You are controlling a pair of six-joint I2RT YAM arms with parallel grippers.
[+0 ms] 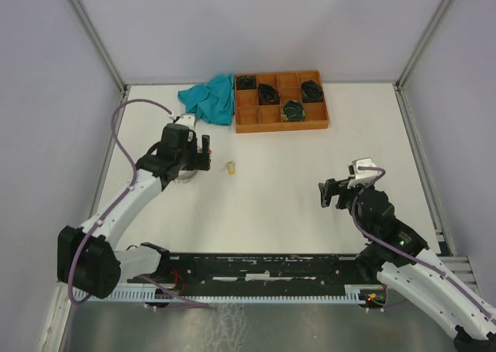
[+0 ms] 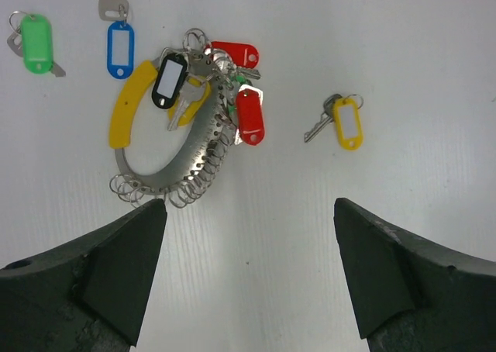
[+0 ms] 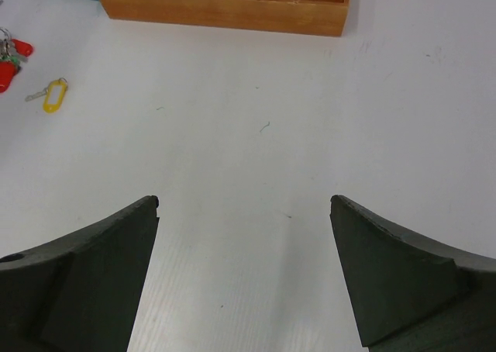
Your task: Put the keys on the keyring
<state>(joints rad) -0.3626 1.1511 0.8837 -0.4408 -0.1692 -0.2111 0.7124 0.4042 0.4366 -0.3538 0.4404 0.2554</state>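
Observation:
In the left wrist view the keyring (image 2: 174, 166), a silver loop with a yellow segment (image 2: 130, 108), lies flat on the white table. Keys with black (image 2: 168, 79) and red tags (image 2: 249, 116) bunch on its upper right side. A green-tagged key (image 2: 36, 43), a blue-tagged key (image 2: 120, 50) and a yellow-tagged key (image 2: 347, 124) lie loose around it. My left gripper (image 2: 249, 212) is open and empty, hovering just near the ring. My right gripper (image 3: 244, 205) is open and empty over bare table, far right of the keys. The yellow-tagged key also shows in the top view (image 1: 230, 167).
An orange-brown tray (image 1: 280, 119) with black coiled bundles stands at the back centre. A teal cloth (image 1: 209, 98) lies left of it. In the top view the left arm (image 1: 167, 162) covers most of the keyring. The tray's front wall shows in the right wrist view (image 3: 225, 11).

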